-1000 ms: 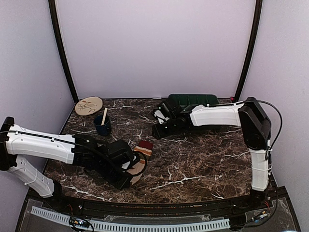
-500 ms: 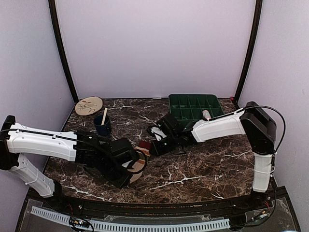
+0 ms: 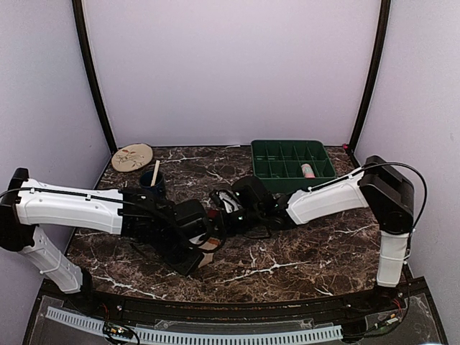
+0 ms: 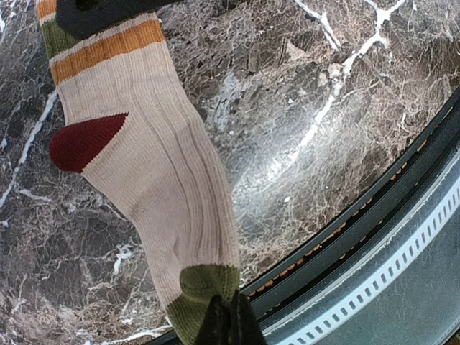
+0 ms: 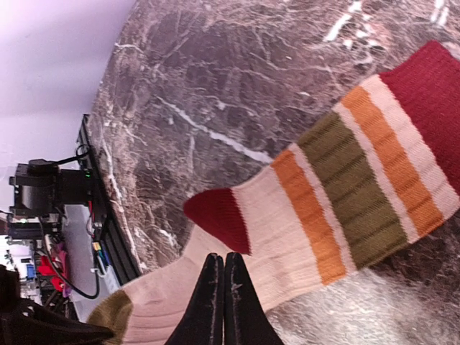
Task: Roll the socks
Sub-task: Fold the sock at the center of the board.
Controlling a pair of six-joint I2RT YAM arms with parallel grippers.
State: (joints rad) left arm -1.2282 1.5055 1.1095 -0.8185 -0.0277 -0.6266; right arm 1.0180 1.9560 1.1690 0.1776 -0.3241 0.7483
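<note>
Near the front middle of the marble table [image 3: 302,251], the striped sock [image 4: 165,180] lies flat and stretched out between the two arms. It has a cream foot, a red heel, an olive toe, and bands of orange, olive and red toward the cuff. The left gripper [image 4: 228,325] sits at the toe end, close to the table's front edge. Its fingers are clenched together on the rim of the olive toe and appear to pinch the fabric there. The right gripper [image 5: 221,262] reaches in from the other side. Its fingers are also pressed tight together, with the tips over the cream part just beside the red heel; the pictures do not show whether any cloth is caught between them. The pink sock [image 3: 307,170] lies well apart from this, inside one compartment on the right side of the green tray [image 3: 267,147] at the back of the table. A dark cup [image 3: 149,185] with a stick in it stands behind the left arm, and a round patterned plate [image 3: 132,156] rests in the far left corner.
</note>
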